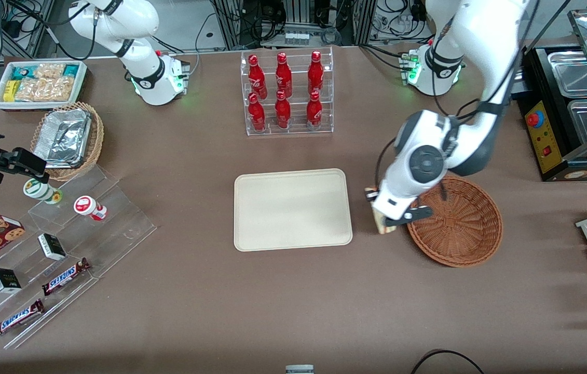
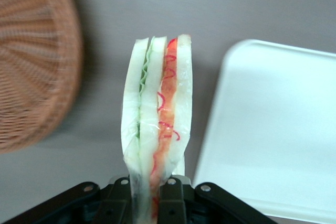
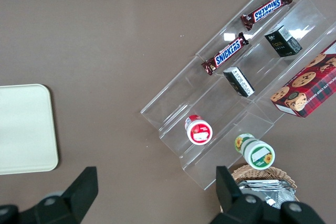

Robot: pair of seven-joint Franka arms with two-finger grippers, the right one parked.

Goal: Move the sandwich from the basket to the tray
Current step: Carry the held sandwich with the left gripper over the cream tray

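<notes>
Transfer step, mid-carry. Going left to right in the front view: tray (image 1: 292, 209) sits mid-tabletop and is bare. Next, the gripper (image 1: 387, 222) hangs over the strip of brown tabletop between the tray's short edge and the basket (image 1: 456, 222) rim. It is clamped on the sandwich (image 1: 380, 219), so the sandwich is out of the basket and off every surface. The basket looks empty.

Wrist view confirms the grasp: fingers (image 2: 119, 201) pinched tight on the narrow end of the sandwich (image 2: 157, 116), bread layers squeezed together there, filling edge pointing toward the camera. Basket (image 2: 34, 61) on one side, tray (image 2: 273, 129) corner on the other, table underneath.

Judgement: pick is done, place remains. Next move needs sideways travel until the wedge is well inside the tray rim, not over the corner, then a descent low enough to release without a drop. The wedge is held on edge and will likely tip flat on release; soft bread, so no added squeeze.
</notes>
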